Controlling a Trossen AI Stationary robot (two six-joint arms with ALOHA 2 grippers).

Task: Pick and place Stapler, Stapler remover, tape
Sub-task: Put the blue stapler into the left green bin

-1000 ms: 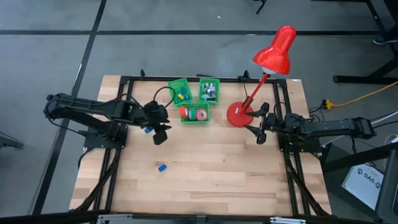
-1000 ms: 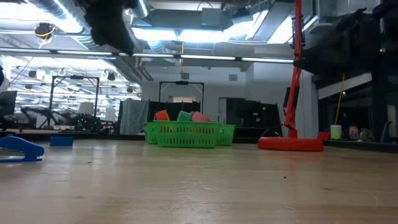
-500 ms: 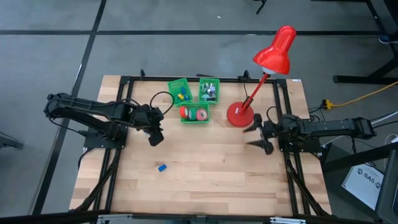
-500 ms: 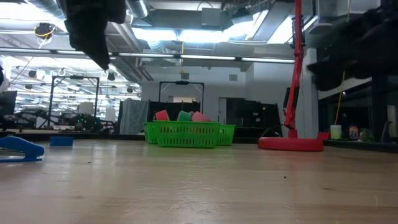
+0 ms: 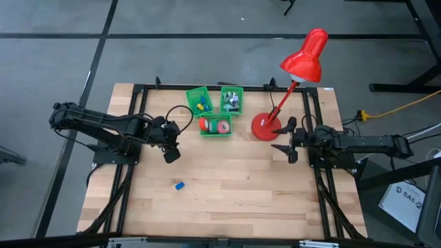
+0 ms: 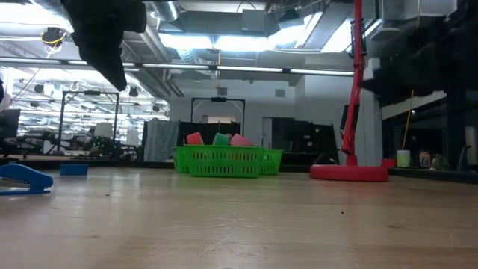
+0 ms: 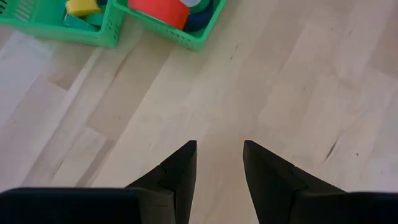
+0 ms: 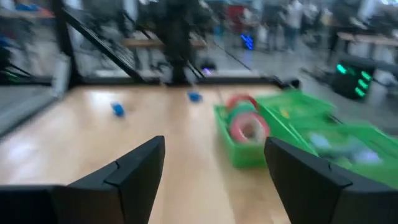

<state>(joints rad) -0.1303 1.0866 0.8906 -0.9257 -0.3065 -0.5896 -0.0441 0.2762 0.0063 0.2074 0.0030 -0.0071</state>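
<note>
Red tape rolls (image 5: 216, 125) lie in the nearest green basket (image 5: 227, 133), also seen in the right wrist view (image 8: 247, 129). A second basket (image 5: 198, 101) holds yellow, blue and green pieces. A third (image 5: 231, 100) holds pale grey-teal stapler removers. A blue stapler (image 5: 179, 185) lies on the bare wood, at the left in the low view (image 6: 22, 179). My left gripper (image 5: 170, 154) hangs above the table left of the baskets, pointing down, narrowly open, nothing between its fingers (image 7: 219, 147). My right gripper (image 5: 285, 146) waits level by the lamp, wide open (image 8: 214, 149).
A red desk lamp stands with its base (image 5: 264, 127) just right of the baskets and its head (image 5: 306, 58) over the far edge. A small blue block (image 6: 73, 169) lies near the left arm. Black frame rails (image 5: 138, 96) run along the table's sides.
My left gripper has drawn back toward the table's left edge, sunk a little and tipped its fingers more steeply down, with the gap between them unchanged. My right gripper has turned slightly on the spot and stays wide open.
</note>
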